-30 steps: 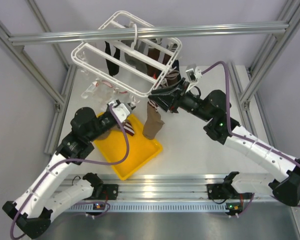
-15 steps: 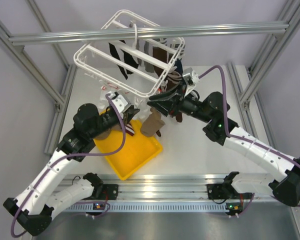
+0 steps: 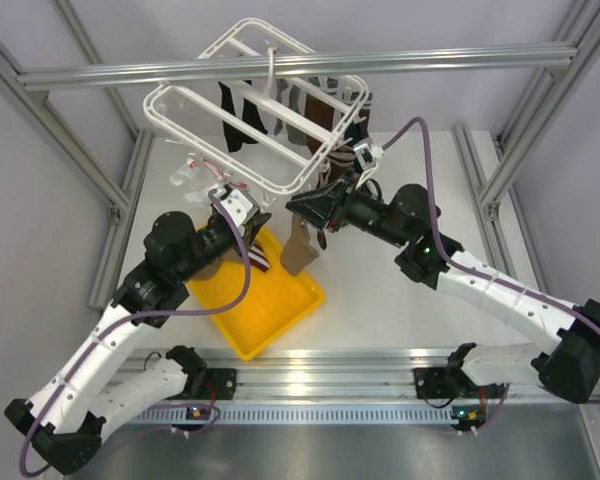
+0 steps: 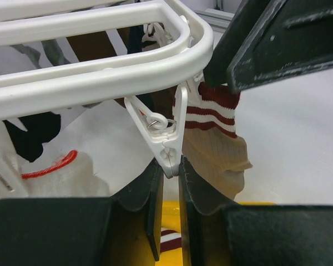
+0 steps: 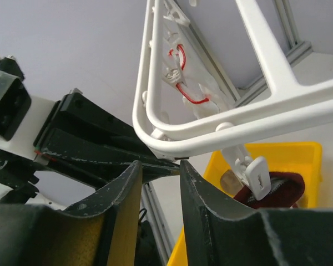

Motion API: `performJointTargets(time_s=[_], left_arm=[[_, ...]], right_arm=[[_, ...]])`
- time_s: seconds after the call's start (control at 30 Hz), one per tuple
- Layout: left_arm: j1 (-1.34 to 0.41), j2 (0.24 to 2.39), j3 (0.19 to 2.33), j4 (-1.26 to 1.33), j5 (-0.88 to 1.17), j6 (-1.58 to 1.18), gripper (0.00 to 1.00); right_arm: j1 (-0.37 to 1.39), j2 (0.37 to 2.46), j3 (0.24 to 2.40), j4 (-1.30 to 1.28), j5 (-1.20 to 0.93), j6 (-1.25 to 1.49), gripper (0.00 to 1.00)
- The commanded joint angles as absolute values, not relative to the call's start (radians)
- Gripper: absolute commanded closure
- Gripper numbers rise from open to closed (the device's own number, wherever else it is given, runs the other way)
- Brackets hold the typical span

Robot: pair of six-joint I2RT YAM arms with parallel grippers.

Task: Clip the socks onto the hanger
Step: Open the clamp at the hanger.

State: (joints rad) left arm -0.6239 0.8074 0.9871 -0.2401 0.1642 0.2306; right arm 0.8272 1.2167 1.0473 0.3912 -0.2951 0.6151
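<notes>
1. We start with the tan sock (image 4: pixel 216 152), red-and-white striped at the cuff, which hangs in the air just beside the near corner of the hanger (image 4: pixel 100 83)
2. The right gripper (image 5: pixel 159 177) is partly open just above that striped cuff, and the rest of the sock dangles free below it
3. Right beside the cuff, a white clip (image 4: pixel 167 147) hangs from the hanger's rail; we cannot tell whether clip and sock touch
4. The left gripper (image 4: pixel 170 183) has its fingers almost together, pinching the lower end of that clip from both sides
5. The two grippers meet nose to nose at this corner, very close to each other
6. Pulling back, we see the hanger hanging tilted by its hook from the aluminium bar (image 3: pixel 430 58) across the top of the cell, above the table (image 3: pixel 400 300)
7. Several dark socks (image 3: pixel 232 118) dangle inside the frame, and a white piece of fabric with a red edge (image 4: pixel 61 172) hangs near the left gripper
8. Below it all, the yellow tray (image 3: pixel 280 320) sits on the table under the left arm's wrist, with a bit of striped fabric showing in it
</notes>
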Motion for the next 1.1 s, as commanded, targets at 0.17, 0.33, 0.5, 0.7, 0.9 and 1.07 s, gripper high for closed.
performJointTargets(time_s=[0.17,0.33,0.5,0.7,0.9,1.07], left_arm=[[-0.672,0.81,0.976,-0.199,0.084,0.304,1.0],[-0.716,0.811,0.959,-0.192,0.046,0.374,1.0],[-0.736,0.818,0.95,-0.189,0.008,0.417,1.0],[-0.756,0.818,0.942,-0.187,-0.031,0.457,1.0],[-0.769,0.816,0.943,-0.187,-0.034,0.494,1.0],[-0.77,0.808,0.956,-0.195,-0.006,0.453,0.86]], right_arm=[[0.914,1.247,1.101,0.379,-0.135,0.75,0.66],[0.923,1.273,1.124,0.353,-0.071,0.805,0.6],[0.925,1.29,1.144,0.322,-0.022,0.83,0.59],[0.93,1.321,1.172,0.279,0.035,0.847,0.68],[0.928,1.333,1.186,0.278,0.037,0.835,0.86],[0.922,1.33,1.183,0.298,0.032,0.785,1.0]])
